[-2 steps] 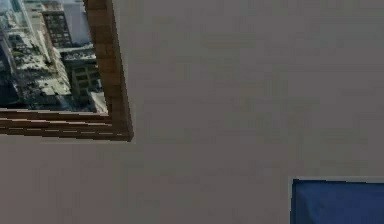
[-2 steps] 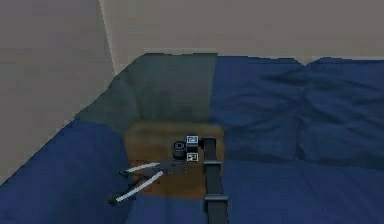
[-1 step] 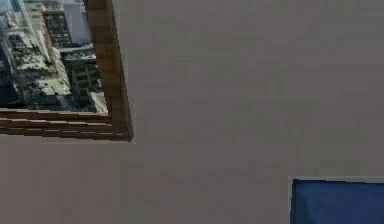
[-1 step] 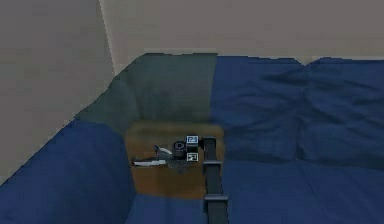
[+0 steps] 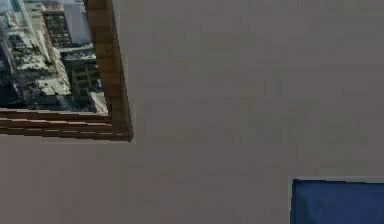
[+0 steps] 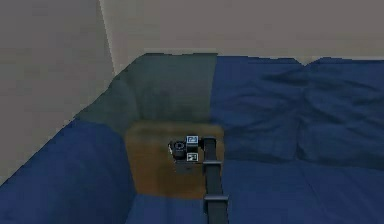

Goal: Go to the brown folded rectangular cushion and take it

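In the arm side view the brown folded cushion (image 6: 150,168) is standing upright on a blue padded surface (image 6: 75,170), a bed or a sofa, at the back of that surface and toward its end by the room's corner. The arm (image 6: 215,192) is reaching up from the bottom edge, and the end effector (image 6: 177,150) is showing against the cushion's right-hand half, fingers pointing toward the picture's left. Whether it is sitting in front of the cushion or touching it cannot be told, nor how wide the fingers are standing, nor whether it is holding anything, since the cushion is standing right behind it.

The coming move seems to be turning on height rather than on sideways aim: most of the brown is spreading left of the fingers, toward the corner end. The cushion's sides are running roughly square to the arm; its long axis is hard to make out.

Beyond the cushion a grey-green piece (image 6: 170,85) is lying against the wall, with puffy blue cushions (image 6: 300,100) to the right.

The forward view is facing a plain wall (image 5: 240,90) with a framed city picture (image 5: 60,60), and a blue corner (image 5: 335,202) is poking in at the bottom right, likely the same surface.
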Motion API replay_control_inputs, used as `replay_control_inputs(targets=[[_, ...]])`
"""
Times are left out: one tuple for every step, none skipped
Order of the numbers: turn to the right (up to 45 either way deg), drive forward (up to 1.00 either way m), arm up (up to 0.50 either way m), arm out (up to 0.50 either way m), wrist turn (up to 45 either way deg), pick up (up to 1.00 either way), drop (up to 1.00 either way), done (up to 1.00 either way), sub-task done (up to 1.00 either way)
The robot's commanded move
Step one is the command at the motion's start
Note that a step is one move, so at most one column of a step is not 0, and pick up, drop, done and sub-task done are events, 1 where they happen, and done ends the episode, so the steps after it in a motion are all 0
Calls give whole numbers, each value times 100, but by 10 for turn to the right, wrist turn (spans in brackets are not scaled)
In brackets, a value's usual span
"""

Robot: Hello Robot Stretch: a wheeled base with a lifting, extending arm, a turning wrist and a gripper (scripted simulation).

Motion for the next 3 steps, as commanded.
replay_control_inputs(targets=[[0,0,0,0,120,0,0,0,0],[0,0,0,0,0,100,0,0,0],[0,0,10,0,0,0,0,0,0]])
